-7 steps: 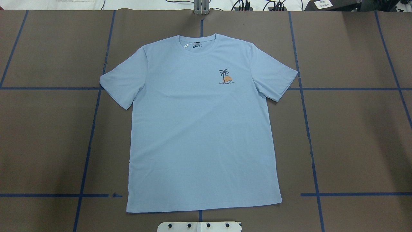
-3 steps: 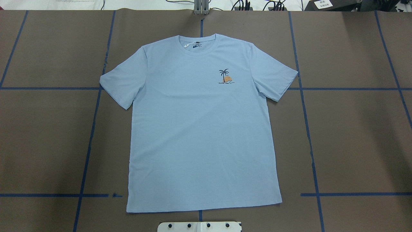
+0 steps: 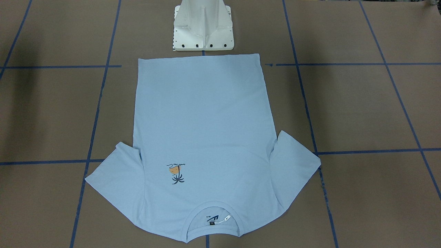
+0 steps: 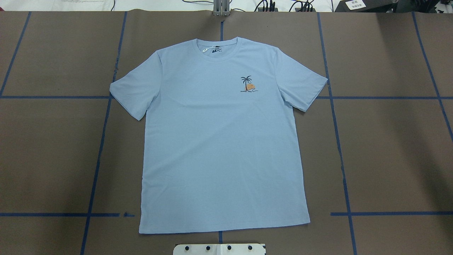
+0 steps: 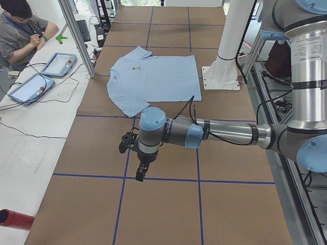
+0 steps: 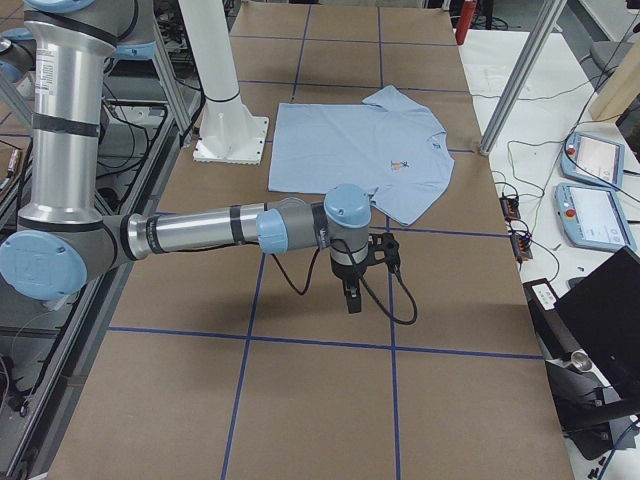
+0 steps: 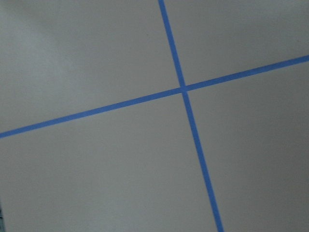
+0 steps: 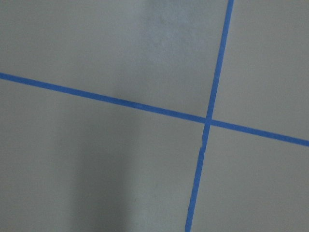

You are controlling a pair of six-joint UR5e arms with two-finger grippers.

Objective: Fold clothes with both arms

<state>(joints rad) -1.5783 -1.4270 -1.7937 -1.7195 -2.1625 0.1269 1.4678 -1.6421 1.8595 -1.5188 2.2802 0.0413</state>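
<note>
The clothes are one light blue T-shirt (image 4: pixel 219 141) lying flat and face up on the brown table, collar towards the far edge, hem near the robot's base. Its palm print (image 4: pixel 247 85) and dark neck label (image 4: pixel 214 51) show. From the front view the T-shirt (image 3: pixel 203 131) is spread the same way. My left gripper (image 5: pixel 140 173) hangs over bare table far to the left of the T-shirt (image 5: pixel 153 76). My right gripper (image 6: pixel 352 300) hangs over bare table to the right of the T-shirt (image 6: pixel 350 140). I cannot tell whether either is open or shut. Both wrist views show only blue tape lines.
The white pedestal base (image 3: pixel 203 31) stands just behind the shirt's hem. Blue tape (image 4: pixel 102 141) marks a grid on the brown cover. A person (image 5: pixel 20 30) sits at a side bench with teach pendants (image 5: pixel 59 64). A red cylinder (image 5: pixel 13 218) lies at that bench's near end.
</note>
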